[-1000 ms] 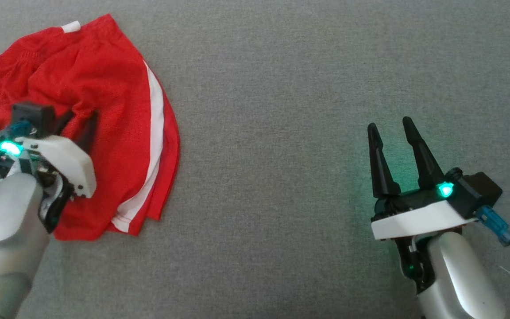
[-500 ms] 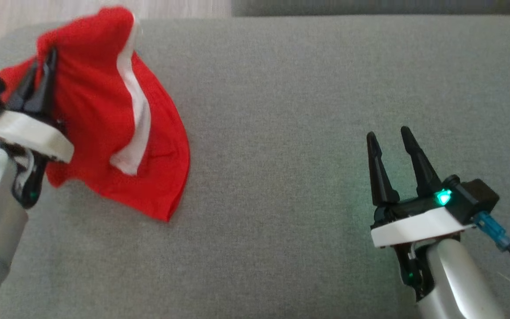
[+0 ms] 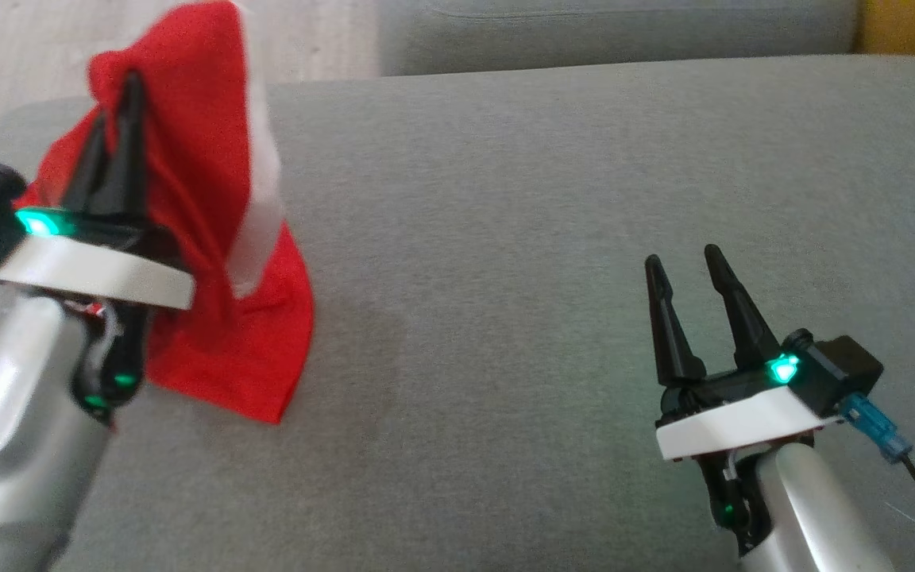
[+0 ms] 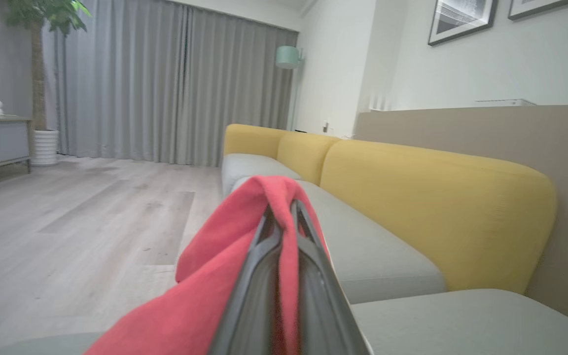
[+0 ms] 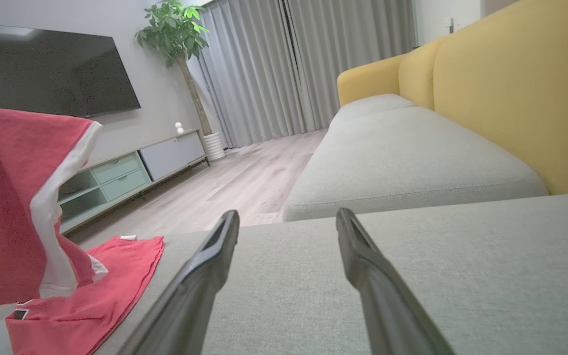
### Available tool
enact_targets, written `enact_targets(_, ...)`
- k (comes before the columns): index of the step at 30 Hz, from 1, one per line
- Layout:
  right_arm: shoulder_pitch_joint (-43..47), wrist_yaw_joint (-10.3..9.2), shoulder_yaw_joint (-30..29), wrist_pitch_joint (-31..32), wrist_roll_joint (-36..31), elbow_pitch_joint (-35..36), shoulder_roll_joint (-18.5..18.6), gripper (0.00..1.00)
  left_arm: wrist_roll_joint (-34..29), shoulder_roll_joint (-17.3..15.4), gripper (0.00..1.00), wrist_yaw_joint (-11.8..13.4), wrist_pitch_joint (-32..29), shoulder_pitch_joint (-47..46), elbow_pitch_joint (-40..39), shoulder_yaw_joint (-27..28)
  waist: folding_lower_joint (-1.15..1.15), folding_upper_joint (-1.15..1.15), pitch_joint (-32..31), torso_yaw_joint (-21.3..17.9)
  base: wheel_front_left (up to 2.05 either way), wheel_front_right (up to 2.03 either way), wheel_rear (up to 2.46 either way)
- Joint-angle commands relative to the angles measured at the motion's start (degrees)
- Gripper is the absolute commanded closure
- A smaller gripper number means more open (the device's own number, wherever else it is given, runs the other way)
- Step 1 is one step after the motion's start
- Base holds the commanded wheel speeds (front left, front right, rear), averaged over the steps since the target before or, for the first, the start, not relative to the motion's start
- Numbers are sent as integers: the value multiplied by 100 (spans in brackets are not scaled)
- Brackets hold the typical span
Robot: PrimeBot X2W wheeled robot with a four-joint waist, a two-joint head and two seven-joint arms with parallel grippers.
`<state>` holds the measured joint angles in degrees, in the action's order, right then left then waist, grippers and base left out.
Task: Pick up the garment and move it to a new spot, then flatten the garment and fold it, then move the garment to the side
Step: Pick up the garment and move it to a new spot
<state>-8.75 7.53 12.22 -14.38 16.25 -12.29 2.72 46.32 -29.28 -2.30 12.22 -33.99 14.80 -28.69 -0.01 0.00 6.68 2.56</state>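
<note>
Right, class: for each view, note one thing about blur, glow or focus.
Head view: the red garment smears at its top edge, and the green lamp on the right gripper blooms. Left wrist view: the left gripper, shut on the garment, sits too near and looks soft. Right wrist view: the curtains are crisp, the fingers soften toward the bottom edge.

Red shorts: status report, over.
Left gripper shut on red shorts, raised, lower end on grey sofa cushion. Right gripper open, empty. Nothing in the way.
</note>
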Motion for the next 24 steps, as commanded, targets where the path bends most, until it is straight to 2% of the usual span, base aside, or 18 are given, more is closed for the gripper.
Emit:
enact_targets(1,-152,-4,117,-62,34,220,16,0,-17,-125,100,59,-33,-257,-271,201,1,0,15,-167,0,0,0)
enact_targets(7,-257,-4,42,-62,96,304,16,0,-14,336,100,341,-249,-60,-727,-149,1,0,197,-728,0,0,0)
enact_targets(11,-355,-4,26,-62,153,395,16,0,-169,721,100,474,-309,-191,-654,-447,1,0,393,-1132,0,0,0)
enact_targets(14,-445,-4,60,-62,149,475,16,0,-243,1062,100,480,-333,-473,-466,-624,1,0,573,-1447,0,0,0)
enact_targets(15,-521,-4,65,-62,184,526,16,0,-272,1263,100,474,-332,-702,-250,-684,1,0,692,-1663,0,0,0)
enact_targets(20,-667,-4,65,-62,338,664,16,0,-430,1654,100,442,-221,-1328,463,-784,1,0,946,-2074,0,0,0)
enact_targets(21,-680,-4,71,-62,360,684,16,0,-455,1719,69,431,-186,-1433,603,-794,1,0,980,-2120,0,0,0)
enact_targets(22,-687,-4,70,-62,378,702,16,0,-492,1774,0,404,-134,-1535,739,-807,1,0,1005,-2144,0,0,0)
enact_targets(24,-683,-4,58,-62,393,729,16,0,-637,1815,0,357,-32,-1702,1002,-873,1,0,1026,-2157,0,0,0)
